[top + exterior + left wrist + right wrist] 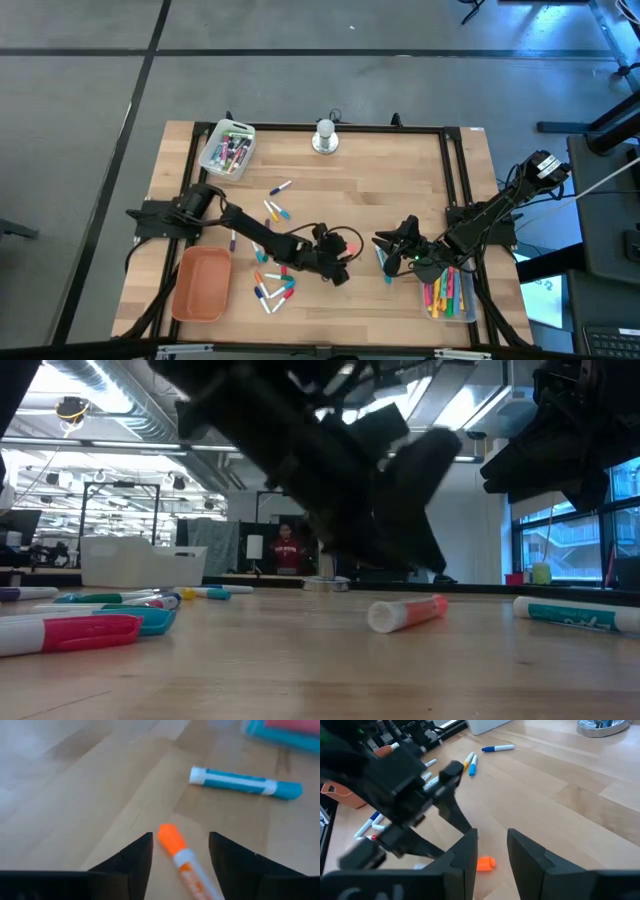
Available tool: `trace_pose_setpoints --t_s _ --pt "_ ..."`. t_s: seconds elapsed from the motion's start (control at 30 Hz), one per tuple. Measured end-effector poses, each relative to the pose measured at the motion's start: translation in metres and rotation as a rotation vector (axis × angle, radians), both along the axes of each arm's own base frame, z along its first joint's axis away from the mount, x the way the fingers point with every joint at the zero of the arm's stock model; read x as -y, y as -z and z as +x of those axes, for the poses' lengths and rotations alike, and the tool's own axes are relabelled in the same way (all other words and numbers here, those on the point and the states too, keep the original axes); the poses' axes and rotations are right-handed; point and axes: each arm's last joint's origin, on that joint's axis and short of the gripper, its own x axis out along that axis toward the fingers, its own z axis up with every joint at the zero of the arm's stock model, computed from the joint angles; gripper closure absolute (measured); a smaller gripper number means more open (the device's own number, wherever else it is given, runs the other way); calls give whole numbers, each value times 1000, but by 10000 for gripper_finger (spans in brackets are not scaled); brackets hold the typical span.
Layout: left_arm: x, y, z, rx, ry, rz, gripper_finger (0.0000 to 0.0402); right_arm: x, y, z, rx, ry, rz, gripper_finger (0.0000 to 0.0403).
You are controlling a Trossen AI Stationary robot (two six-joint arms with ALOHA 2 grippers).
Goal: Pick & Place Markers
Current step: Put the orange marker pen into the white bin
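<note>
Left gripper [180,852] is low over the table's near middle, fingers [132,857] spread wide with the orange-capped marker [182,860] lying loose on the wood between them, gripped by nothing. Just beyond it a teal marker [245,782] lies flat, well clear of the fingers. Right gripper [492,852] faces in from the right, its two fingers parted by a modest gap and nothing held; the orange cap [485,864] peeks through that gap. More markers are scattered [275,290] on the left side of the wooden table [390,190], beside the orange tray [203,285]. Others fill the clear tray [450,295] near right and the white tray [228,150] at the far left.
</note>
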Motion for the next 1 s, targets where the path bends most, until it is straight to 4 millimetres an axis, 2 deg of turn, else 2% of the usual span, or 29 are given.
trace_pose_setpoints --t_s 0.1,0.3,0.53,0.83,1.0 --pt "1 14 1 -25 14 6 203 0 0 0 4 0 3 296" --pt "7 36 8 -45 193 8 204 0 0 0 4 0 3 296" --pt "3 47 6 -131 192 32 232 0 0 0 3 0 3 296" --pt "-6 40 2 -236 271 69 337 0 0 0 2 -1 1 296" --pt "-19 13 -14 -370 284 112 339 0 0 0 2 -1 0 296"
